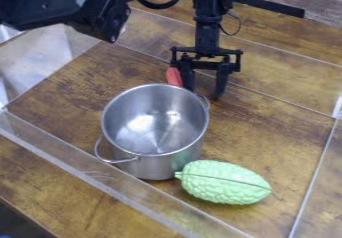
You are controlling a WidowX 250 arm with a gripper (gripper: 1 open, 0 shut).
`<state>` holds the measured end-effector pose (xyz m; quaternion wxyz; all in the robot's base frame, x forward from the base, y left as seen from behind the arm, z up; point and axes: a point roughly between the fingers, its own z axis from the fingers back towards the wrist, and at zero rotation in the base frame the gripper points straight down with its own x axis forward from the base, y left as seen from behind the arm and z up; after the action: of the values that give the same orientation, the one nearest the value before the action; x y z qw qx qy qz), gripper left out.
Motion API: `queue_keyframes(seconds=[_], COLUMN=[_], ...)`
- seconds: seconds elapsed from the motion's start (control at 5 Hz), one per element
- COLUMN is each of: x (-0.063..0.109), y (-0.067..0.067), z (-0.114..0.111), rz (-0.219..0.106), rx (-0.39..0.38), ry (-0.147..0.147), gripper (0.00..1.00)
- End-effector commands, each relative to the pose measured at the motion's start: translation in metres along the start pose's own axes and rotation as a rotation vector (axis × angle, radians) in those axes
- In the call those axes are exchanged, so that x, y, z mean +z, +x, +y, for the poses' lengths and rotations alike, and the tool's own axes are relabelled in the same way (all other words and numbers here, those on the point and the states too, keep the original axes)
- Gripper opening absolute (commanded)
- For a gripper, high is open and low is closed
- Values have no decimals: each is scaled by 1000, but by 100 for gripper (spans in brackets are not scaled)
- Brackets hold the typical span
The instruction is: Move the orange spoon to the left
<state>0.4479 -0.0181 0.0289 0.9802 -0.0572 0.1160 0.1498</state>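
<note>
We found the steel pot (pixel 155 128) occupying the middle of the wooden table (pixel 274 107), its far rim just beside the gripper (pixel 203 86) and the orange spoon (pixel 174 78), so approach from the near side was blocked there. The green gourd (pixel 223 182) lay against the pot's near right side, closing that corner. Clear plastic walls (pixel 54 152) bounded the left and near edges, limiting sideways travel. We saw bare tabletop to the right of the gripper and along the far side, and an open strip left of the spoon, between the pot and the left wall. The dark arm (pixel 74 7) overhung the far left corner.
</note>
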Motion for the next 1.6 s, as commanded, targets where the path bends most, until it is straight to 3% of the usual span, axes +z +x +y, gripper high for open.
queue_keyframes(seconds=[0.0,0.2,0.6,0.8,1.0,1.2,1.4], x=[24,30,24,36,60,91,124], y=[5,3,-17,-29,-35,-44,-60], z=[9,11,-10,-11,1,17,14], rz=[-52,-39,-17,-9,-22,-56,-119], rx=[-45,-96,-125,-106,-70,-33,2], ry=[-11,-14,-31,-46,-89,-139,-186], gripper=[0,0,0,0,0,0,0])
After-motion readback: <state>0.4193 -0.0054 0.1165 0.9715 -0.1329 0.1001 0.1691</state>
